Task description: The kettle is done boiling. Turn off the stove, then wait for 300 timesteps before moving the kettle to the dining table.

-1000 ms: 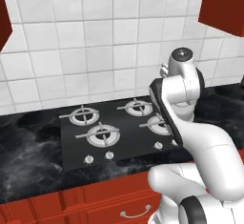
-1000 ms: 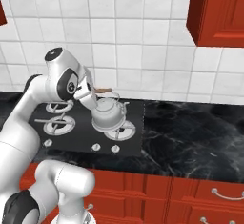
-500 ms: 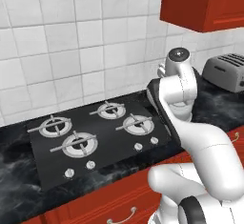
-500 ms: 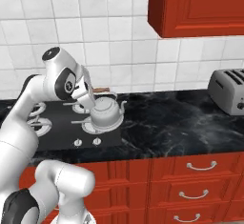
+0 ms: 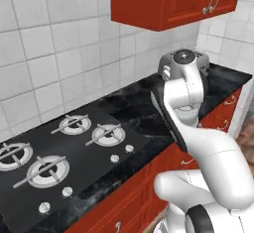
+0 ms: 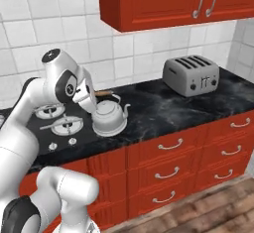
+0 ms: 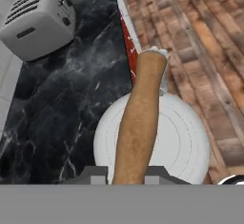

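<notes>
a home kitchen: stove point(image 5: 64, 152), toaster point(image 6: 191, 75), red cabinets point(image 6: 163, 1), tiled wall point(image 5: 54, 53).

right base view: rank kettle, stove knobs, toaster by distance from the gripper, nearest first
1. kettle: hangs from the gripper, whose jaws grip its handle.
2. stove knobs: just left and below, at the front edge of the stove.
3. toaster: far right on the counter.

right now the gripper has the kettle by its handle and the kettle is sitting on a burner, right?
Not on a burner. The gripper does hold the kettle by its handle, but the right base view shows the kettle off the stove, out by the counter's front edge.
</notes>
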